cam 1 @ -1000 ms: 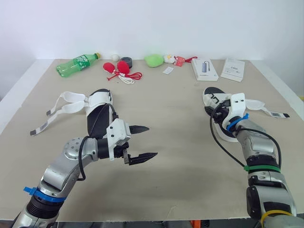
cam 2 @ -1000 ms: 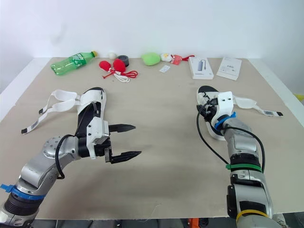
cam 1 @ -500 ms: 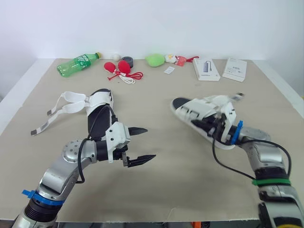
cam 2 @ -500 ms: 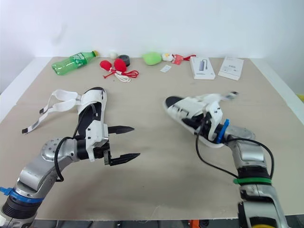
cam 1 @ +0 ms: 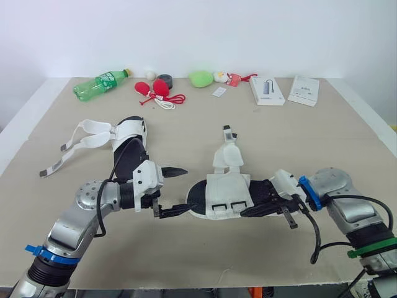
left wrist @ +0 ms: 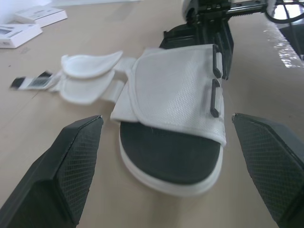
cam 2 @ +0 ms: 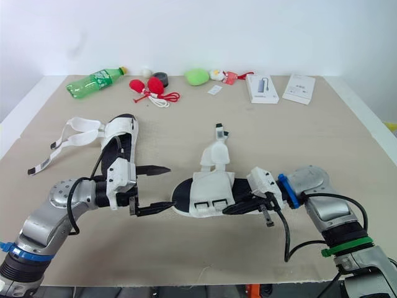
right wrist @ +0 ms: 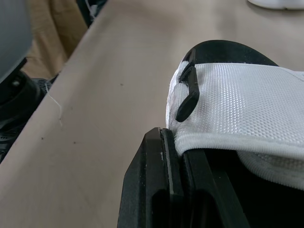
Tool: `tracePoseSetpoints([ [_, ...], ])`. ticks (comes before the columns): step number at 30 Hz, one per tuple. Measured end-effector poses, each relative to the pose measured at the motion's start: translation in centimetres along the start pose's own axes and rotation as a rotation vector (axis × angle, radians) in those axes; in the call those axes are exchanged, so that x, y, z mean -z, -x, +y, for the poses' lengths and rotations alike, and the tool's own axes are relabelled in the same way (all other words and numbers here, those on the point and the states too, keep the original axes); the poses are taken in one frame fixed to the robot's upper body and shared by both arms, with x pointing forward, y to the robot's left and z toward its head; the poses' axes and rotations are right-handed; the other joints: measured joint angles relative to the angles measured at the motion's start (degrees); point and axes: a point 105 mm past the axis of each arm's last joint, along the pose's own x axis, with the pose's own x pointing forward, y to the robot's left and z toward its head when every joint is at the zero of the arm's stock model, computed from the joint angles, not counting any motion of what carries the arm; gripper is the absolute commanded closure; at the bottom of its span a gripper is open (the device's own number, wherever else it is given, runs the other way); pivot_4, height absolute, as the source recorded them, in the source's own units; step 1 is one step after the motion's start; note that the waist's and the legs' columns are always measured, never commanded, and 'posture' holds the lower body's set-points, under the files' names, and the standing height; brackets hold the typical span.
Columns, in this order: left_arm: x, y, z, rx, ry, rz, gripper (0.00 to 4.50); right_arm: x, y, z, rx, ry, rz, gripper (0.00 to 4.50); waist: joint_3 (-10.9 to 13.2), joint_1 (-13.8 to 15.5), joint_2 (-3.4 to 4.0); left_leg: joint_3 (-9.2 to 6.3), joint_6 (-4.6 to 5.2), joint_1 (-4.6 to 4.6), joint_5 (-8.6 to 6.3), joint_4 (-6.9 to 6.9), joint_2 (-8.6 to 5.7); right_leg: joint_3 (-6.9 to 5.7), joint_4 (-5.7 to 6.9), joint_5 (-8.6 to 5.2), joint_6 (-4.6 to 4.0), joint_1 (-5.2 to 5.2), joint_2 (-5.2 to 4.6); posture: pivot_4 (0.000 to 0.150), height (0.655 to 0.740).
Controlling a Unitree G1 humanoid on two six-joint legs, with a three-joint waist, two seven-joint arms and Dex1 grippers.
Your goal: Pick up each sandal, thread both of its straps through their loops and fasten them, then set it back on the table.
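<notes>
While gripped, sandal point(cam 1: 226, 197): directly ahead of left gripper point(cam 1: 187, 188), its end just short of the fingertips.
Right gripper point(cam 1: 254, 210): closed on sandal's sole edge.
Left gripper: wide open, empty.
Straps point(cam 1: 227, 155): unfastened.
Change: one second ago sandal sat far right, well apart from left gripper.

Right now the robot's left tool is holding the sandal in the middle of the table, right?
Not the left one. The right tool is holding the sandal in the middle of the table; the left tool is open beside it. The left eye view shows this.
</notes>
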Motion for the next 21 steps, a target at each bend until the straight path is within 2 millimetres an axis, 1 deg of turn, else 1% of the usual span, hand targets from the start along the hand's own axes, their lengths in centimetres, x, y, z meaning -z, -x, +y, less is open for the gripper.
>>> tracePoseSetpoints([
  [5,0.3,0.2,-0.3,0.003,0.001,0.002,0.0,0.2,-0.5,0.0,-0.035,0.025,0.007,4.36,0.0,0.0,-0.01,-0.01,0.0,0.0,0.0,-0.01,0.0,-0.01,0.0,-0.02,0.0,0.01,0.0,0.15,0.74],
  [10,0.6,0.4,-0.5,0.005,-0.003,0.01,0.0,0.5,-0.5,-1.1,-0.005,0.002,-0.019,4.36,0.0,0.0,-0.01,0.0,0.0,0.01,0.0,0.01,0.01,0.0,0.0,0.03,-0.02,0.03,0.0,0.15,0.74],
  [14,0.7,0.4,-0.5,0.005,-0.005,0.012,0.0,0.4,-1.0,-1.4,-0.002,-0.015,-0.049,4.36,0.0,0.1,-0.02,-0.01,0.0,0.0,0.0,0.01,0.03,-0.01,0.0,0.02,-0.02,0.02,0.01,0.15,0.74],
  [17,0.7,0.5,-0.5,0.004,-0.011,0.019,0.0,0.5,-1.0,-1.4,-0.001,-0.02,-0.042,4.36,0.0,0.1,-0.01,0.0,0.0,0.0,0.0,0.01,0.02,-0.01,0.0,0.02,-0.01,0.02,0.01,0.15,0.74],
  [18,0.7,0.5,-0.5,0.003,-0.013,0.021,0.0,0.6,-1.0,-1.4,-0.001,-0.029,-0.042,4.08,0.0,0.1,-0.02,-0.01,0.0,0.01,0.0,0.01,0.03,-0.02,0.0,0.02,-0.02,0.02,0.01,0.15,0.74],
  [19,0.7,0.5,-0.5,0.003,-0.013,0.021,0.0,0.6,-0.9,-1.4,0.0,-0.033,-0.042,3.7,0.0,0.1,-0.01,-0.01,0.0,0.01,0.0,0.01,0.03,-0.01,0.01,0.03,-0.02,0.02,0.01,0.15,0.74],
  [20,0.7,0.5,-0.5,0.003,-0.014,0.021,0.0,0.7,-0.9,-1.3,0.0,-0.039,-0.038,3.52,0.0,0.1,-0.01,-0.01,0.0,0.01,0.0,0.01,0.03,-0.01,0.01,0.03,-0.02,0.03,0.01,0.15,0.74],
  [21,0.7,0.5,-0.5,0.003,-0.014,0.022,0.0,0.9,-0.6,-1.1,0.001,-0.048,-0.026,2.81,0.0,0.1,-0.02,0.0,0.0,0.01,0.0,0.01,0.02,-0.01,0.01,0.02,-0.02,0.04,0.01,0.15,0.74],
])
